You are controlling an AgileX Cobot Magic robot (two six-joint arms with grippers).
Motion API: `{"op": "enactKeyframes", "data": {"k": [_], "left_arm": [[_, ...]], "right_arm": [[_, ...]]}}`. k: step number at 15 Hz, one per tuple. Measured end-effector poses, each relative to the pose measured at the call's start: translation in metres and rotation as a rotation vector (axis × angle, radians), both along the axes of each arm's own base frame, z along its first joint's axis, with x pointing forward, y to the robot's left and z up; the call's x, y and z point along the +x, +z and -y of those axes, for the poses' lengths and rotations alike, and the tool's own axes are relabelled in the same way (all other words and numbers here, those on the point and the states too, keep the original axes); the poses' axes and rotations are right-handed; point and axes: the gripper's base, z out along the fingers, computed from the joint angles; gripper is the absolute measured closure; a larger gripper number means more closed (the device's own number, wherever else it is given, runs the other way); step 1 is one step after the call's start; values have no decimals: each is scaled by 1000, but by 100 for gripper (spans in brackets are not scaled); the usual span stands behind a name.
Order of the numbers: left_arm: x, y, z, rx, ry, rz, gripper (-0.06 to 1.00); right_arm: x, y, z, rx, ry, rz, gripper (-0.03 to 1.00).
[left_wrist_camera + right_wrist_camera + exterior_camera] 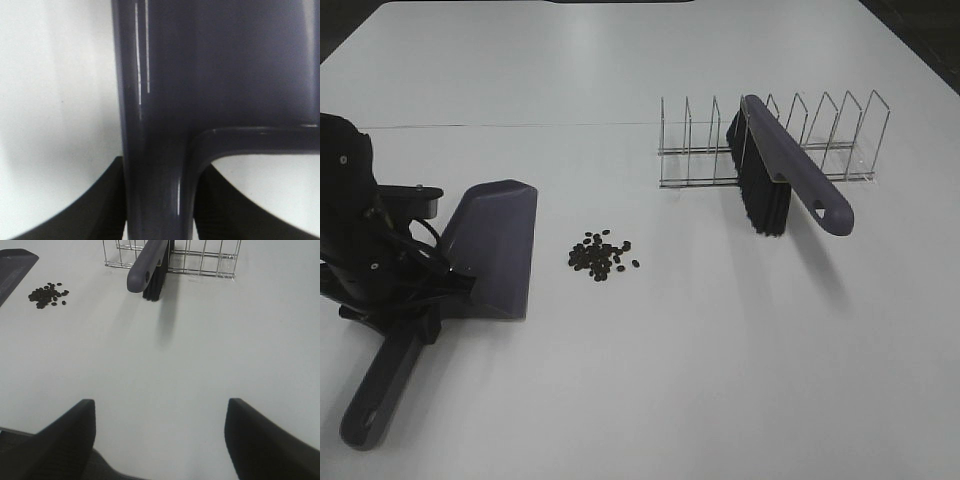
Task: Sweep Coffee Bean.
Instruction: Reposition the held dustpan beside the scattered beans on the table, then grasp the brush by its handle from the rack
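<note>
left gripper: fingers pressed against both sides of the dustpan handle.
right gripper: spread wide, holding nothing, over the table.
coffee bean: 1 pile past the dustpan's lip from the left gripper, well ahead of the right gripper.
brush: leaning in the wire rack, ahead of the right gripper.
</note>
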Motion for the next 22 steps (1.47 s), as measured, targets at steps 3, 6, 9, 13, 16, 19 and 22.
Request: {"op": "enactKeyframes", "data": {"k": [3, 6, 9, 13, 16, 19, 22], "left_arm": [[-3, -1, 0, -6, 4, -28, 60], [-5, -1, 0, -7, -30, -35, 60], [-5, -1, 0, -8, -35, -32, 60], [-5, -1, 0, -8, -36, -32, 60], [-5, -2, 0, -8, -36, -31, 60], [-5, -2, 0, -8, -38, -30, 60], [-5, -2, 0, -9, -37, -30, 60]], "right_arm": [[0, 0, 0, 0, 0, 0, 34], [0, 0, 0, 0, 0, 0, 34], [5, 0, 0, -3, 0, -35, 34], [29, 12, -3, 4, -15, -162, 20], [79, 47, -8, 8, -30, -310, 2], [148, 71, -18, 28, -18, -485, 1], [221, 67, -26, 34, -20, -604, 1]]}}
